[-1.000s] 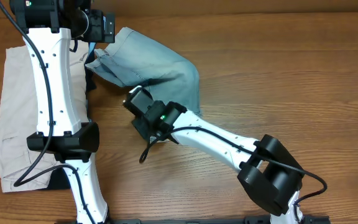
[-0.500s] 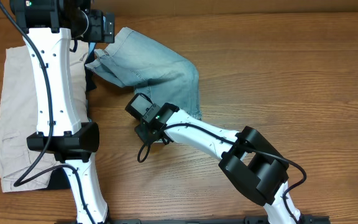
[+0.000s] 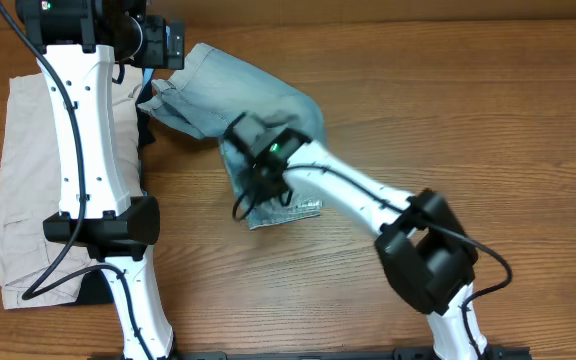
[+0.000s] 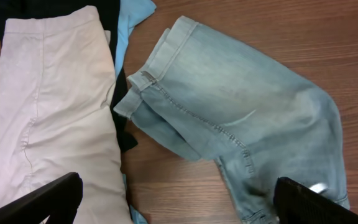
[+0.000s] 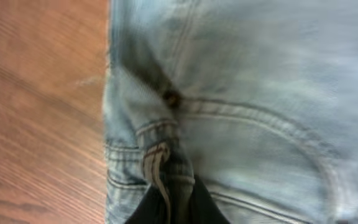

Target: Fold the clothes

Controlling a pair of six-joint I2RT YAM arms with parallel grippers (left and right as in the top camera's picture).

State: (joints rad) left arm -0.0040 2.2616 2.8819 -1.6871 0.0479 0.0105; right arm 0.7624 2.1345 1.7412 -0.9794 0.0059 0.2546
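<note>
On the brown wooden table, the faded light-blue denim shorts lay near 11 o'clock in the view from above. One leg end pointed to 10 o'clock. The waist end ran down toward 6 o'clock, and its stitched waistband lay flat on the wood.

The right gripper sat on top of that end. Its white arm reached in from 5 o'clock. In the right wrist view, its dark jaws were pressed together and pinched a little fold of the denim, close to the edge of the cloth. A small round metal stud showed just above the fold, toward 12 o'clock. Bare wood lay at 9 o'clock of the cloth.

The left gripper hung above the table near 11 o'clock. Its jaws were spread wide and held nothing. Its two black fingers showed only at the bottom corners of the left wrist view.

At 9 o'clock of the table lay the flat beige cargo shorts, partly under the left arm. A black garment and a bright-blue garment peeked out between the beige shorts and the denim shorts. The black one touched the denim leg hem.
</note>
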